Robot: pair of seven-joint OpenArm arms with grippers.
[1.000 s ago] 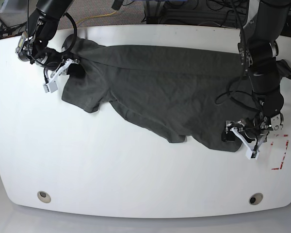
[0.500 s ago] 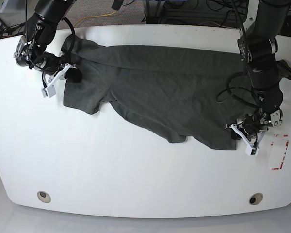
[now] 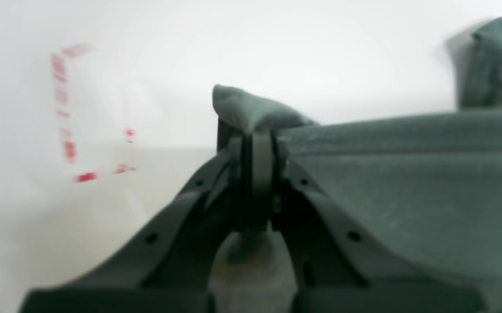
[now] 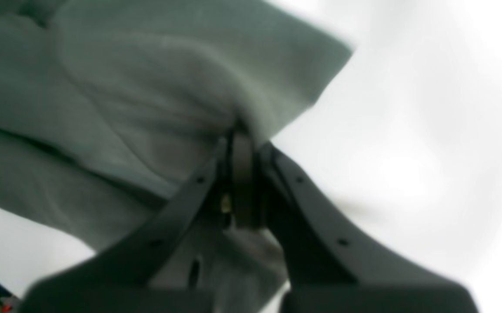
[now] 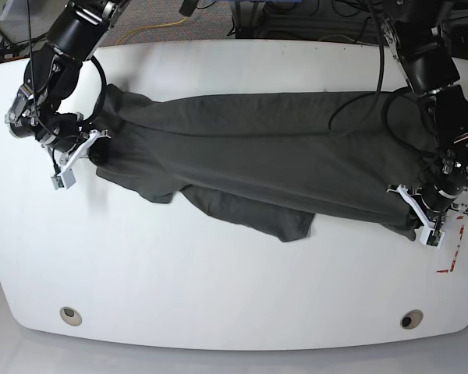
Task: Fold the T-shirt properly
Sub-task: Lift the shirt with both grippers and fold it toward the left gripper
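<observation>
The dark grey-green T-shirt (image 5: 273, 148) lies stretched across the white table (image 5: 218, 288), pulled taut between the two arms. On the right of the base view, my left gripper (image 5: 418, 222) is shut on a corner of the shirt's edge. In the left wrist view the fingertips (image 3: 257, 139) pinch a small fold of the T-shirt (image 3: 407, 182). At the left of the base view, my right gripper (image 5: 90, 152) is shut on the opposite end. The right wrist view shows its fingertips (image 4: 244, 145) clamped on the T-shirt (image 4: 146, 87), which is lifted off the table.
Red tape marks (image 5: 452, 253) sit on the table just right of the left gripper; the same red tape marks (image 3: 66, 113) appear in the left wrist view. Two round grommets (image 5: 71, 315) (image 5: 410, 319) sit near the front edge. Cables lie behind the table.
The left gripper has shut on the shirt's corner. Both arms have moved outward, the right toward the left edge and the left toward the right edge, drawing the shirt longer and tauter.
</observation>
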